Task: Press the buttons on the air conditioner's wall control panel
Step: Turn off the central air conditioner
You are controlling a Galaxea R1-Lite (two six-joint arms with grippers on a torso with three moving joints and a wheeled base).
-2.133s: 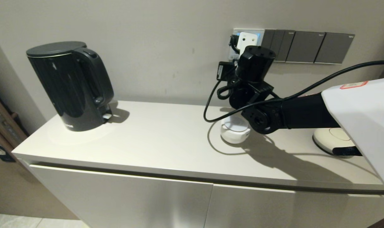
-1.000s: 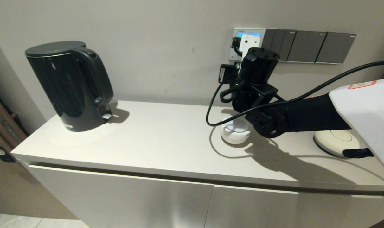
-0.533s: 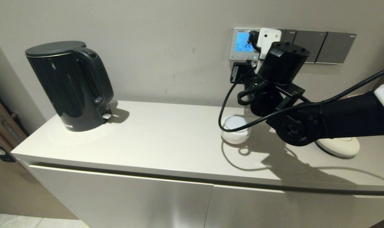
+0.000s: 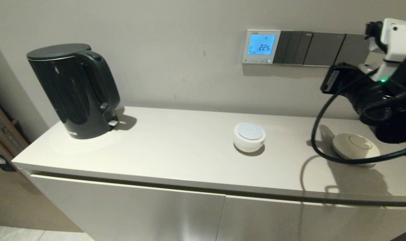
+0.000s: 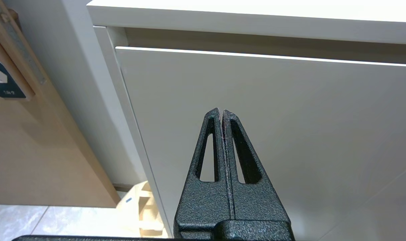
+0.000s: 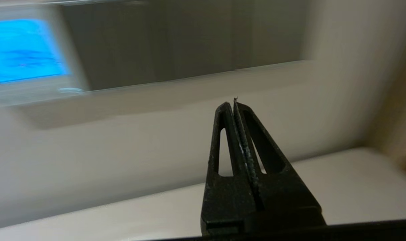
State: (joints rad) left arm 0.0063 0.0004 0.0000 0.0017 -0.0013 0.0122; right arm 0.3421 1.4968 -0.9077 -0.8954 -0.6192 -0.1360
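The white-framed wall control panel [image 4: 260, 46] is on the wall, its screen lit blue with digits. The row of tiny pale buttons [image 4: 256, 61] runs along its lower edge, uncovered. My right arm [image 4: 384, 97] is at the far right, well away from the panel. In the right wrist view the right gripper [image 6: 232, 103] is shut and empty, pointing at bare wall below the grey switch plates [image 6: 176, 40]; the panel [image 6: 22, 50] shows blurred off to one side. My left gripper [image 5: 221, 112] is shut and empty, parked low in front of the cabinet door [image 5: 290, 117].
Dark grey switch plates [image 4: 323, 48] adjoin the panel on its right. On the cabinet top [image 4: 173, 157] stand a black kettle [image 4: 74, 90] at the left, a white round puck [image 4: 249, 135] mid-right and a cream round device [image 4: 355, 147] under my right arm's hanging cable [image 4: 318, 134].
My right arm has swung away from the panel to the far right. The panel, covered by the gripper before, now shows in full with its screen lit blue.
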